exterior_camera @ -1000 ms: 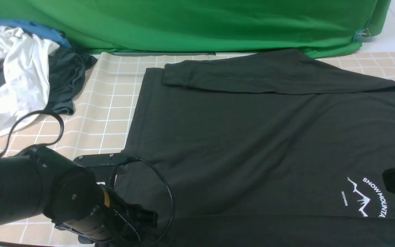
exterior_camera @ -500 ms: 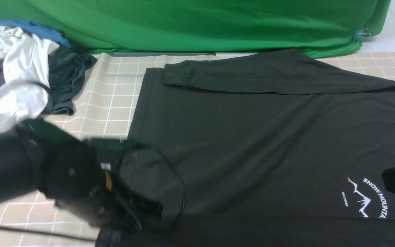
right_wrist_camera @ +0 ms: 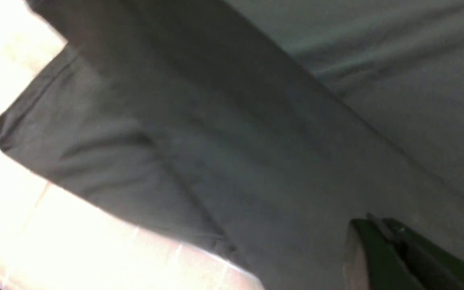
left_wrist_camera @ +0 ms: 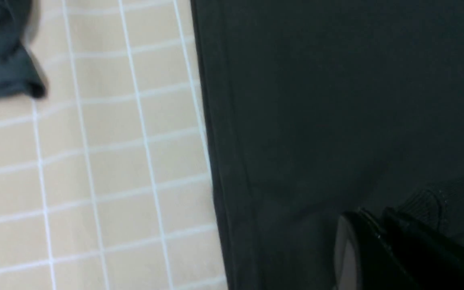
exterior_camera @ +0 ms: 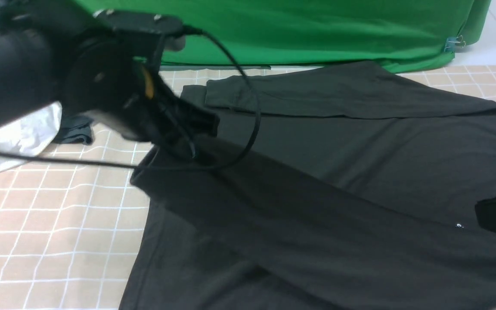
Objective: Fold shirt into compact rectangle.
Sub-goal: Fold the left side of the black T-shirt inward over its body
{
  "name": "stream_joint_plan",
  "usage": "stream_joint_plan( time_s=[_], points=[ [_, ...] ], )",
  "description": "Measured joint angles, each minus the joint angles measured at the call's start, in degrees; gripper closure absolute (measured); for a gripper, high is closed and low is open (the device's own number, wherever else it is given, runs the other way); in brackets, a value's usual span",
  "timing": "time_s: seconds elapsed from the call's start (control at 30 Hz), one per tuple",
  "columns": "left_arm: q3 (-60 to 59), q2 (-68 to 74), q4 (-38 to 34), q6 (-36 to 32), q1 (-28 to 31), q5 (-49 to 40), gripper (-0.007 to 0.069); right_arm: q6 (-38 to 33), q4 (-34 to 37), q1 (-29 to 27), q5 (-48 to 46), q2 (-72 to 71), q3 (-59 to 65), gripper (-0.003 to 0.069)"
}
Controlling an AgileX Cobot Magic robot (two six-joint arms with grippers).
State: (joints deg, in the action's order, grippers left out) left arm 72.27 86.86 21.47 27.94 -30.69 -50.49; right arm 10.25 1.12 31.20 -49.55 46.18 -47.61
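Observation:
The black shirt (exterior_camera: 360, 150) lies spread over the tiled cloth, one sleeve (exterior_camera: 317, 97) folded across its far side. My left gripper (exterior_camera: 190, 148) is raised at the left, shut on the shirt's near sleeve cuff. That fabric stretches as a lifted band (exterior_camera: 295, 206) down toward my right gripper (exterior_camera: 495, 219) at the right edge. The band covers the white print except one small speck (exterior_camera: 459, 225). In the left wrist view the shut jaws (left_wrist_camera: 377, 217) pinch a ribbed cuff (left_wrist_camera: 429, 201) above the shirt (left_wrist_camera: 336, 100). In the right wrist view the gripper (right_wrist_camera: 377, 223) is shut in the air above the shirt (right_wrist_camera: 256, 161).
A pile of other clothes sits at the far left, mostly behind my left arm: a white garment (exterior_camera: 20, 133) and a dark charcoal one (exterior_camera: 75, 131). A green backdrop (exterior_camera: 317, 30) hangs along the back. The beige tiled table cover (exterior_camera: 50, 215) shows at the near left.
My left gripper closed on the near sleeve and rose up and away from the table's near edge, pulling the fabric over the shirt's body. The print is now covered.

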Motion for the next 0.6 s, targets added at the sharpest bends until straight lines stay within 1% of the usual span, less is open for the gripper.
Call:
stream_joint_plan(
  time_s=[0.13, 0.23, 0.43, 0.6],
  points=[
    [2.4, 4.7, 2.5, 0.0, 0.7, -0.1, 0.0592, 0.1, 0.0, 0.0, 0.3, 0.0, 0.0, 0.0622],
    [4.2, 8.7, 3.4, 0.0, 2.7, 0.0, 0.0592, 0.1, 0.0, 0.0, 0.6, 0.0, 0.0, 0.0620],
    [6.1, 14.1, 3.6, 0.0, 6.9, 2.7, 0.0592, 0.1, 0.0, 0.0, 0.9, 0.0, 0.0, 0.0619],
    [6.2, 17.5, 2.9, 0.0, 8.4, 4.4, 0.0592, 0.1, 0.0, 0.0, 1.0, 0.0, 0.0, 0.0615]
  ],
)
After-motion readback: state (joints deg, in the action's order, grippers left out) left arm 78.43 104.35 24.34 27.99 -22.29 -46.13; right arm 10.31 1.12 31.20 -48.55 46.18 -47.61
